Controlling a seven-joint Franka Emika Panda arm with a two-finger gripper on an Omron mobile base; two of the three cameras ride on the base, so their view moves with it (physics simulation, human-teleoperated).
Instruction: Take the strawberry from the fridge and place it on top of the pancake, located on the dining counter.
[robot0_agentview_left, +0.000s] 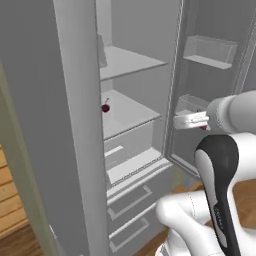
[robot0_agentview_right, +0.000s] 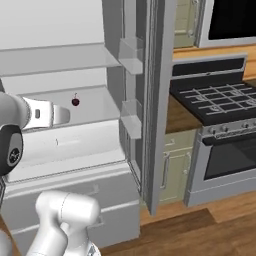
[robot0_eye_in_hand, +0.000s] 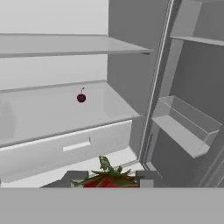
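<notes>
1. While the arm stands in front of the open fridge (robot0_agentview_left: 135, 130), the gripper (robot0_eye_in_hand: 110, 178) is clamped on the strawberry (robot0_eye_in_hand: 109, 180). In the hand view the red berry with its green leafy cap sits between the two dark finger tips.
2. From the left base view the hand sits just outside the cabinet, level with the middle shelf and beside the right door's bins. A speck of red shows at its tip. So the berry is off the shelf and out in the doorway, not inside.
3. A grip across the berry's body looks sensible: the thing is tiny and round, and a pinch from both sides keeps it from rolling out during travel.
4. Further in, a cherry (robot0_eye_in_hand: 81, 97) with its thin stem sits alone on the middle shelf, well apart from the gripper. It is darker and rounder; not the target, left where it is.
5. Beyond the right door, the right base view shows a stove (robot0_agentview_right: 220, 105) against the wall.
6. Judgement: the pick looks done. Remaining is the carry to the dining counter and the placing on the pancake.
</notes>
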